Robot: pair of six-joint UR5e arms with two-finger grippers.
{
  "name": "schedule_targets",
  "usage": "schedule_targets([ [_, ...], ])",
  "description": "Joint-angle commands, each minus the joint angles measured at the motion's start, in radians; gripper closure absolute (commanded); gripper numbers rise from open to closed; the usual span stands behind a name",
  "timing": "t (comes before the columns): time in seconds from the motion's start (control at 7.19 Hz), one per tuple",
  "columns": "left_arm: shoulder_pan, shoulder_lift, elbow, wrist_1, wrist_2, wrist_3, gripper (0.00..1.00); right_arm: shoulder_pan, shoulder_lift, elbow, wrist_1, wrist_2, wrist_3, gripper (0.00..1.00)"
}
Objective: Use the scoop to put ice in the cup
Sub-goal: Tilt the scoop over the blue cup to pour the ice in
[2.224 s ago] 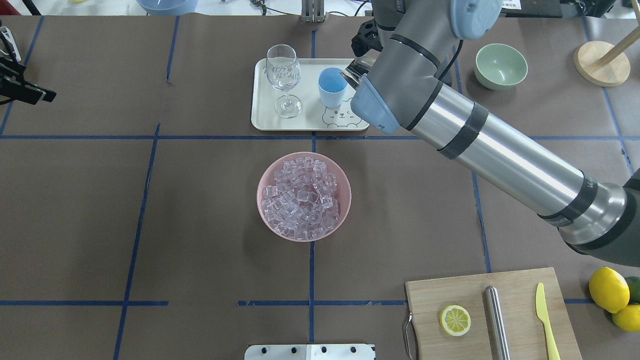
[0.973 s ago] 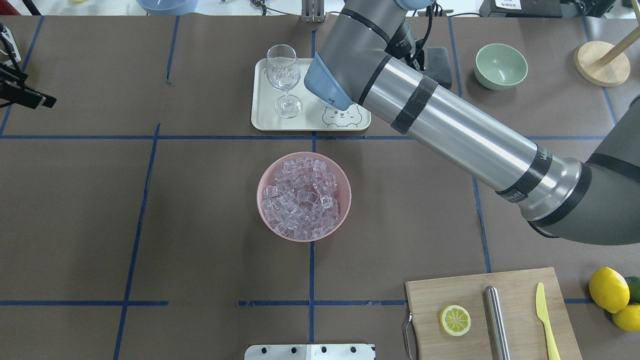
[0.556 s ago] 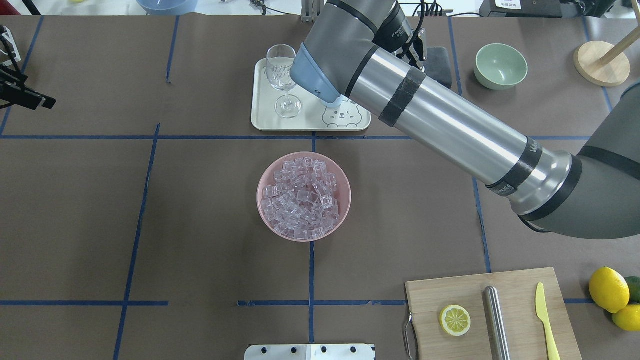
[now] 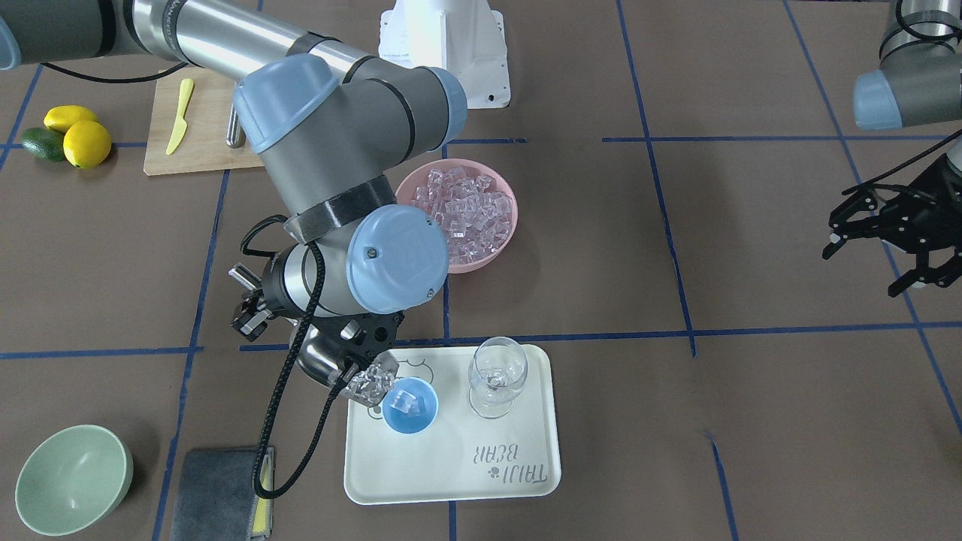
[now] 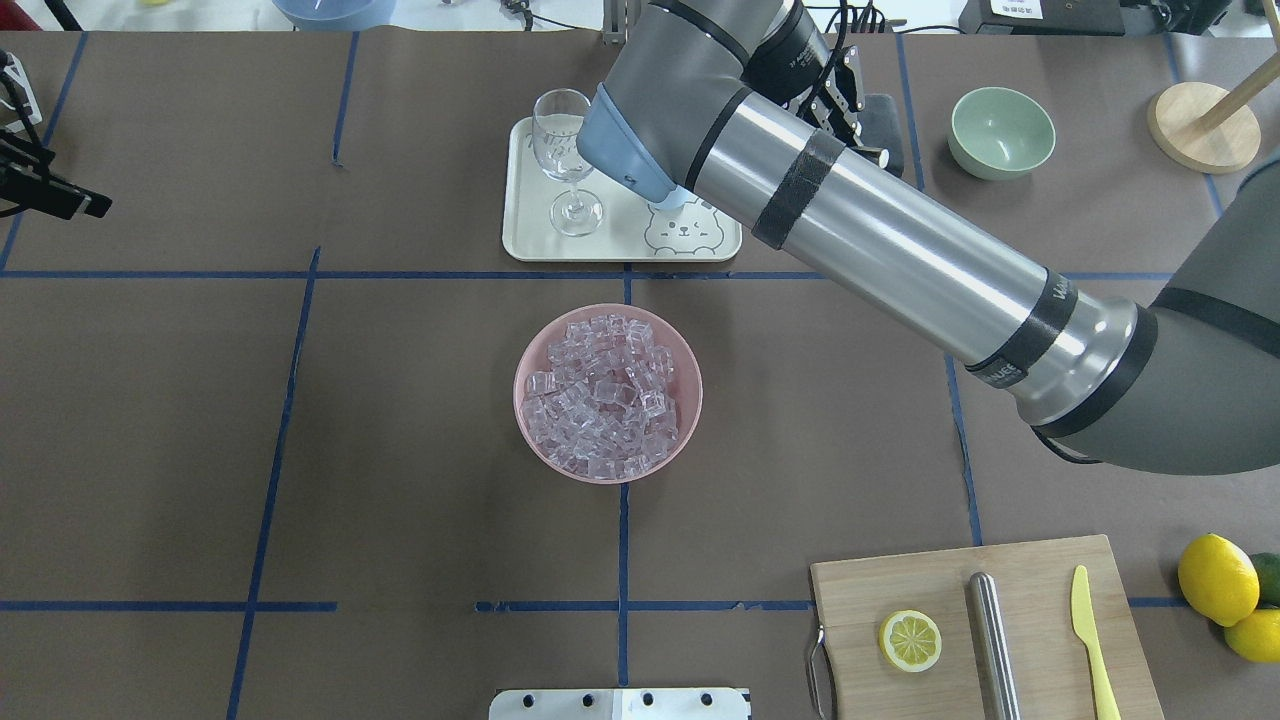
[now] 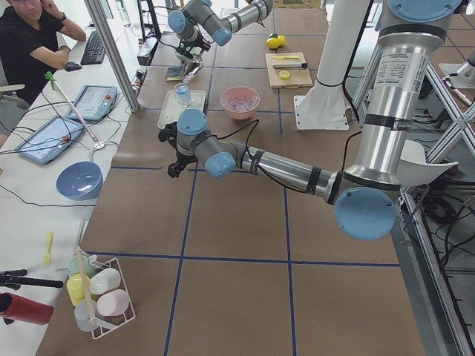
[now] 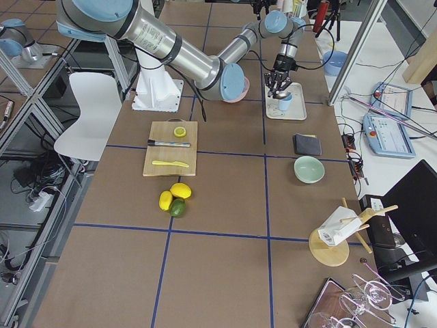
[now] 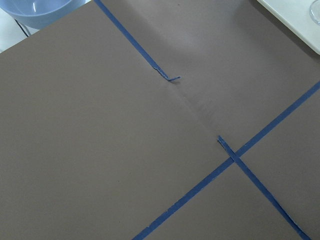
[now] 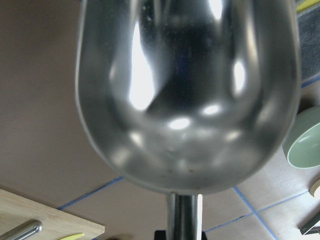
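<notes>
1. Right pincer (image 4: 366, 340) is clamped on the scoop (image 4: 322, 359) handle. The scoop is tipped with its mouth down at the cup's rim.
2. Ice (image 4: 367, 383) is bunched at the scoop's mouth, just over the cup (image 4: 410, 409). At least one cube lies inside the cup.
3. The cup stands on the tray (image 4: 451, 466), with the wine glass (image 4: 496, 376) just beside it.
4. The pink bowl (image 5: 518, 392), heaped with ice, sits mid-worktop, apart from the tray.
5. Left pincer (image 4: 872, 259) is wide and empty, above bare worktop (image 5: 150, 420), well apart from the rest.
6. Green bowl (image 4: 71, 477) and grey pad (image 4: 218, 492) lie near the tray's right-arm side. The board (image 5: 1000, 600) holds a lemon slice (image 5: 910, 640).
</notes>
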Motion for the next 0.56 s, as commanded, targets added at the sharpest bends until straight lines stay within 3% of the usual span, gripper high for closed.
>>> schedule_targets([
  [0.0,-0.001,0.000,0.001,0.002,0.000,-0.001,0.00,0.001,0.000,-0.007,-0.002,-0.033,-0.027,1.00],
  [0.42,-0.001,-0.002,0.001,0.002,0.000,-0.001,0.00,0.001,0.003,0.006,-0.026,-0.048,-0.062,1.00],
])
